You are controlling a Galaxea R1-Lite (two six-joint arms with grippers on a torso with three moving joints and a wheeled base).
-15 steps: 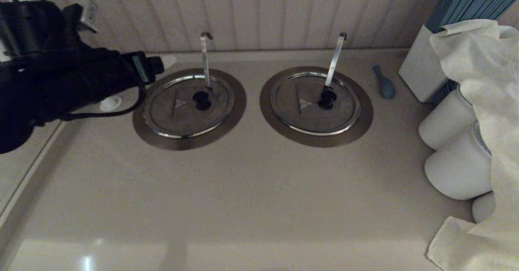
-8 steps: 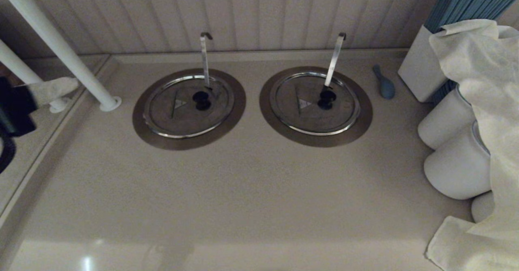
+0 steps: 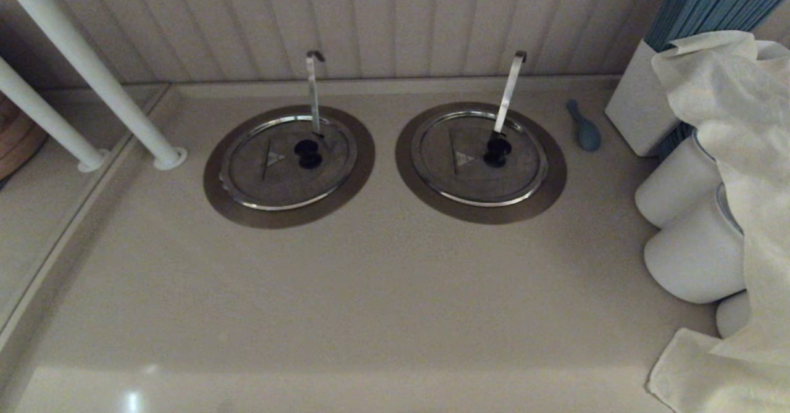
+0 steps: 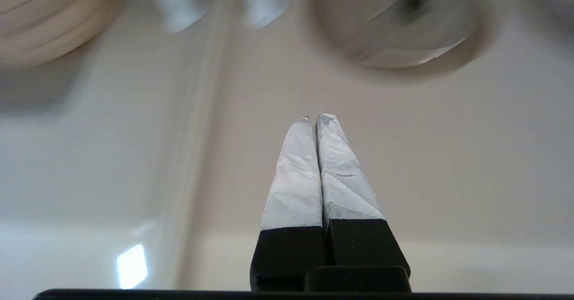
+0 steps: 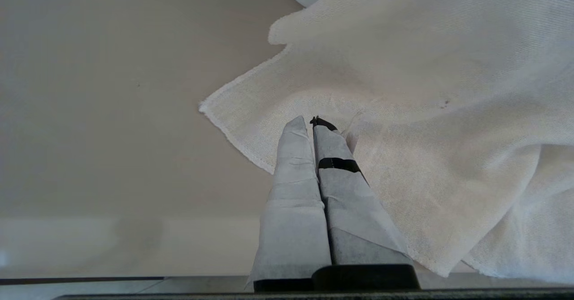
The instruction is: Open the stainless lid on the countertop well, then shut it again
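Lid (image 3: 281,169) sat flat and closed in the well (image 3: 345,200), the left of the two rings on the table (image 3: 370,302). Black knob (image 3: 308,153) near lid centre, triangle mark (image 3: 273,157) just left of it. Thin hook-tipped handle (image 3: 314,89) stood up through the lid behind the knob, roughly upright. Nothing touched the lid.

Second lid (image 3: 478,169) to the right, also closed, with its own knob and a wider, paler handle (image 3: 510,89) leaning slightly right. Small blue spoon-shaped item (image 3: 584,128) lay on the table just right of that ring.

Neither arm showed in the head view. Left hand (image 4: 316,118): fingers pressed together, holding nothing, above bare table; blurred lid (image 4: 394,26) and ring well ahead of the tips, two white posts (image 4: 215,4) off to one side. Right hand (image 5: 311,120): fingers also together, nothing between them, over the edge of a white cloth (image 5: 403,134) on the table; cannot tell if the tips touched it.

Head view extras: two white posts (image 3: 92,73) at far left, white holder with blue sticks (image 3: 697,18) at back right, white cups (image 3: 691,258) at right, partly draped by the cloth (image 3: 734,154).
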